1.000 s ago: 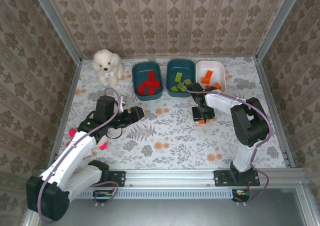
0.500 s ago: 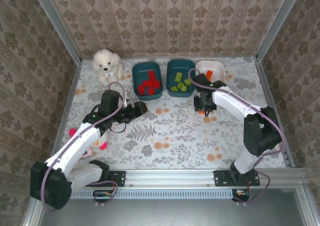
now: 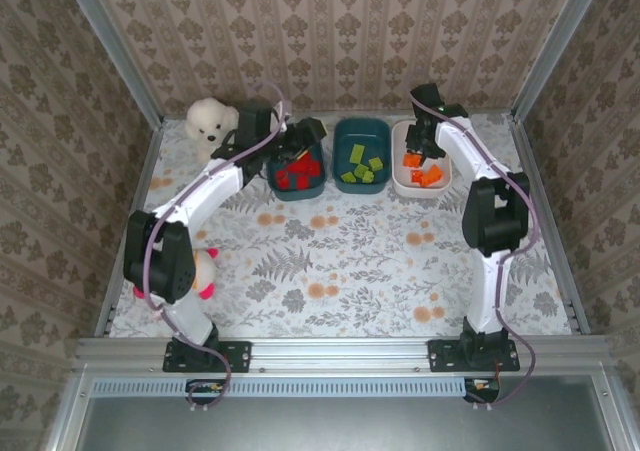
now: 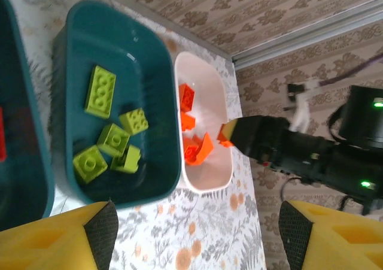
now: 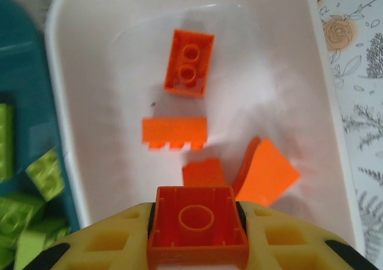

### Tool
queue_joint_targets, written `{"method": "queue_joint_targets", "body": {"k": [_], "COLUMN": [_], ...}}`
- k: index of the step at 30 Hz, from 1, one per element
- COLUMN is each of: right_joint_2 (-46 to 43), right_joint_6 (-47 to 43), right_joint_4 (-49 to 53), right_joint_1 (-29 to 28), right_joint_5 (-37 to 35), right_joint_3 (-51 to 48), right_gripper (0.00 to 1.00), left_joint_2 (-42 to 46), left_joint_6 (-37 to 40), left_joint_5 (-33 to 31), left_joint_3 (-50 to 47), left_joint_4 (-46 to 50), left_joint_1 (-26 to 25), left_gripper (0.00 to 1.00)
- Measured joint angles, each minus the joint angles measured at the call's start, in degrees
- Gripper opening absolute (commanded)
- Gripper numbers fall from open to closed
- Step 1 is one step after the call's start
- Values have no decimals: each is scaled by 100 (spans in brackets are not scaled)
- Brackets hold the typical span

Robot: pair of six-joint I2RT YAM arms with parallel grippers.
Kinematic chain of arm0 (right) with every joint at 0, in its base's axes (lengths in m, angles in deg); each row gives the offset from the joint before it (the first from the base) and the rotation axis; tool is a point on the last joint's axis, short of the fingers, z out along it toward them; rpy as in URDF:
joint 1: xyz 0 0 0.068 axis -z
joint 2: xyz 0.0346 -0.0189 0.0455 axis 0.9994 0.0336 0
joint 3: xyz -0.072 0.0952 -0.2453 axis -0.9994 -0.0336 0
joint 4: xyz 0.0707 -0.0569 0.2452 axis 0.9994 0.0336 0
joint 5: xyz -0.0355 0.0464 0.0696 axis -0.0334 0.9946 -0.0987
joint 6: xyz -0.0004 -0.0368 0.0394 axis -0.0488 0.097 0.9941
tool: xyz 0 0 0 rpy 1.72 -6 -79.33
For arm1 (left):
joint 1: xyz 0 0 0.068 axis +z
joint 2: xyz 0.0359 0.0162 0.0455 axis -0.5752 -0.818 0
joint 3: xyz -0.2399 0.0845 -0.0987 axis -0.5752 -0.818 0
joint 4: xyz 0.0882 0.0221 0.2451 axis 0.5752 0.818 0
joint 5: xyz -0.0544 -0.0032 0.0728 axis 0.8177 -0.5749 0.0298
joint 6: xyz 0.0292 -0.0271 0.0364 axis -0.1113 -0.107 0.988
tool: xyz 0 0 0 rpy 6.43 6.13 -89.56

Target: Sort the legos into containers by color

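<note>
You are clamping an orange lego (image 5: 197, 222) in your right fingers (image 5: 114, 243) above the white tub (image 5: 269, 60), far right; released off-centre, it is risking a bounce over the rim. Your left fingers (image 4: 48, 240) are gaping wide, empty.

Red, green, orange legos (image 4: 100, 90) sit in separate tubs (image 4: 157, 93).

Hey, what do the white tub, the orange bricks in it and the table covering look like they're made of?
White tub: apparently moulded plastic, smooth and slightly glossy, going by soft sheen and rounded corners. Orange bricks: hard plastic, satin finish, crisp moulded studs. Table covering: matte floral print, cloth or vinyl; I cannot tell which.
</note>
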Motion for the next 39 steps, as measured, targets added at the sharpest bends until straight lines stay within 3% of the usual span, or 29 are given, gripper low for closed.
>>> {"method": "queue_joint_targets", "body": {"k": [14,20,28,33,35,36,39], "right_joint_2": [1532,1886,1784,820,-151,-577,-2157], "right_joint_6": [216,245,234,175,146,131,66], "right_joint_4": [640,787,826,549,157,4,-490], "right_joint_1": [363,402,369,243,98,22,-426], "right_joint_5": [-254,-195,-129,-129,-129,-136,-275], "right_joint_3": [1547,1860,1921,1322,490,133,-1097], "right_gripper": [31,52,69,79,85,98,100], "left_joint_2": [-813,-852,-850,-529,-48,184,1172], "left_joint_6": [7,28,26,42,83,103,216], "left_joint_5": [26,68,92,55,-31,-74,-343], "left_joint_3": [1040,1174,1174,874,435,232,-619], "left_joint_4": [203,345,393,546,704,815,1091], "left_joint_1": [-33,-70,-282,-267,-251,-229,-190], "left_gripper": [74,74,74,74,75,75,82]}}
